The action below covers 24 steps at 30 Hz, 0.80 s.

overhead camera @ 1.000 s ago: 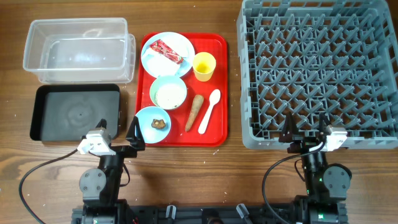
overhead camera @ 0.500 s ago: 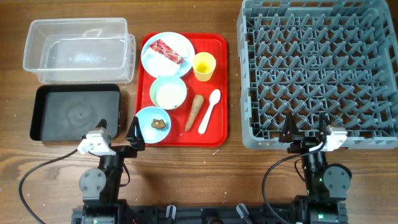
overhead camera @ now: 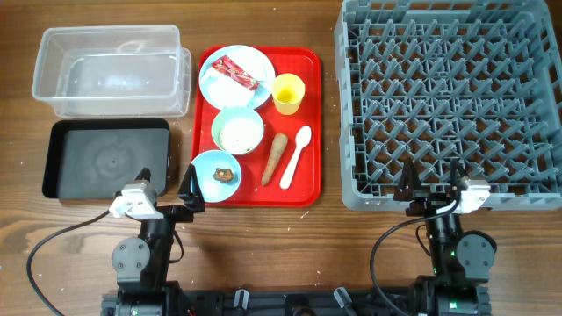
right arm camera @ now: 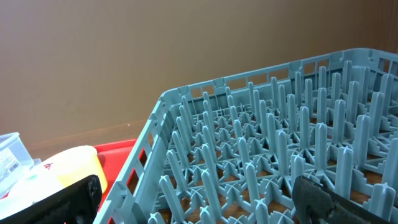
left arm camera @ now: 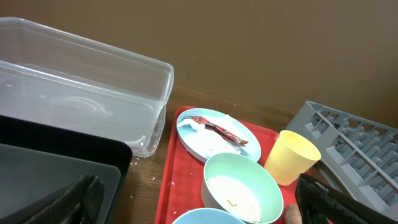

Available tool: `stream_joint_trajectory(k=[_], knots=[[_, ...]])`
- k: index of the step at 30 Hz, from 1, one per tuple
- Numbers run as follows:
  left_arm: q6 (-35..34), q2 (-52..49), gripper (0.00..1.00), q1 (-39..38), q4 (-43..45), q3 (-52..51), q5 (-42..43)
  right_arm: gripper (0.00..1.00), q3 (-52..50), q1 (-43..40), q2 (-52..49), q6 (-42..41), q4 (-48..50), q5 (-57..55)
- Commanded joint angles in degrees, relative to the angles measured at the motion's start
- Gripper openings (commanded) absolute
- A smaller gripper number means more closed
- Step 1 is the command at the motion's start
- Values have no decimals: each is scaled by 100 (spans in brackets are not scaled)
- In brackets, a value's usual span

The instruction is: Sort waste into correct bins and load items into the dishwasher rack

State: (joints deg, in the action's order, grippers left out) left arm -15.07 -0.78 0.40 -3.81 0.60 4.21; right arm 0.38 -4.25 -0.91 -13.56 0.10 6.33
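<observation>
On the red tray (overhead camera: 309,132) a pale blue plate (overhead camera: 230,66) holds a red-and-white wrapper (overhead camera: 235,72). A pale green bowl (overhead camera: 237,130) holds white grains. A light blue bowl (overhead camera: 207,172) holds a brown lump (overhead camera: 225,173). A yellow cup (overhead camera: 287,93), a brown stick (overhead camera: 275,158) and a white spoon (overhead camera: 296,156) lie beside them. The clear tub (overhead camera: 110,70) and black tray (overhead camera: 105,159) sit at left, the grey rack (overhead camera: 448,101) at right. My left gripper (overhead camera: 169,187) is open near the black tray's front right corner. My right gripper (overhead camera: 433,183) is open at the rack's front edge.
A few loose white grains (left arm camera: 153,177) lie on the wood between the black tray (left arm camera: 56,168) and the red tray (left arm camera: 180,180). The rack (right arm camera: 261,155) fills the right wrist view, with the yellow cup (right arm camera: 68,168) at its left.
</observation>
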Motion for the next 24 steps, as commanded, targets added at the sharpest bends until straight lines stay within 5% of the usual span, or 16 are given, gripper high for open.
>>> stream_joint_trajectory(k=[1,24], knots=[[118,61,100,-31,-31,-26,26,100,-9,22,-7,-11,28,-74],[118,61,100,-31,-31,-26,26,100,-7,22,-7,11,717,-157]])
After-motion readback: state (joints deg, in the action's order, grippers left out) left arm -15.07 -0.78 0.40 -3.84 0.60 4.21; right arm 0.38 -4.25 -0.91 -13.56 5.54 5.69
